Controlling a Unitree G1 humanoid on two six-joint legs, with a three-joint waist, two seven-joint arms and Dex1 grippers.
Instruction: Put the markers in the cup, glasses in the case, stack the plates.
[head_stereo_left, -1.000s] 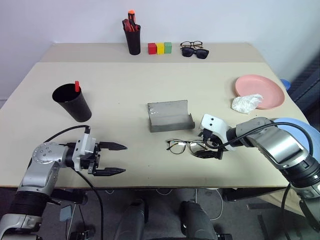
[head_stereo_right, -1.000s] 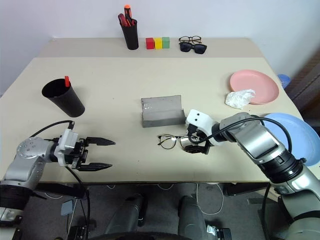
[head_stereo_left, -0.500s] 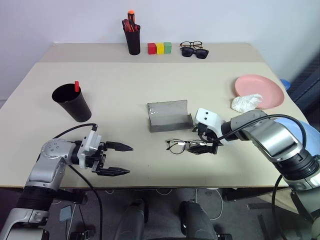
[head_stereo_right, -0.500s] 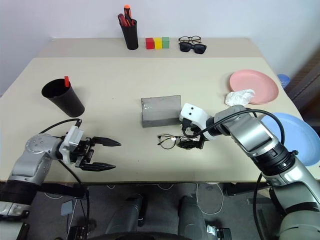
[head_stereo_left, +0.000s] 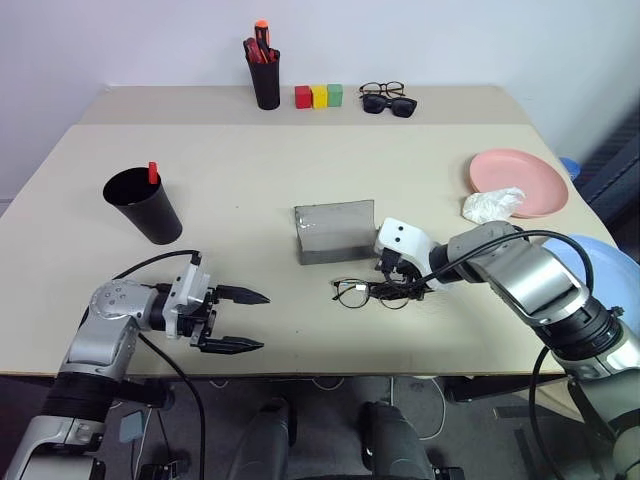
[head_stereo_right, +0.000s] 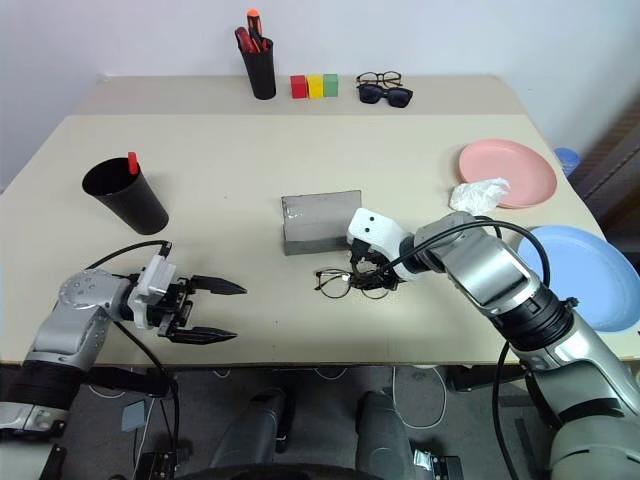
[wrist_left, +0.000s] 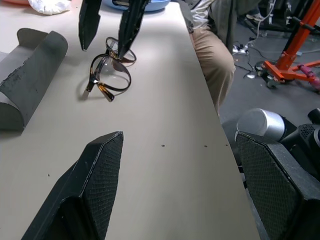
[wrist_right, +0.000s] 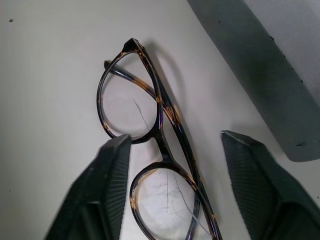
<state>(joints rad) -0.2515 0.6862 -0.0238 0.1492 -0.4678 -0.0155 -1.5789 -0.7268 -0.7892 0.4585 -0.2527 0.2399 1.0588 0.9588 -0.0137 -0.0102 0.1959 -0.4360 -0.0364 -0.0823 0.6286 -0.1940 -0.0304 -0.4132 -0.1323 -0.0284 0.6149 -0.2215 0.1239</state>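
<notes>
— Across the worktop, what have you got?

— My right arm is nearer. The case lies open mid-worktop, the glasses just in front of it, long axis running left to right, parallel to the case.

— And the fingers?

— The right gripper hangs over the right lens, fingers apart astride the frame, not clenched on it. The left gripper sits well apart, fingers spread, grasping nothing.
</notes>
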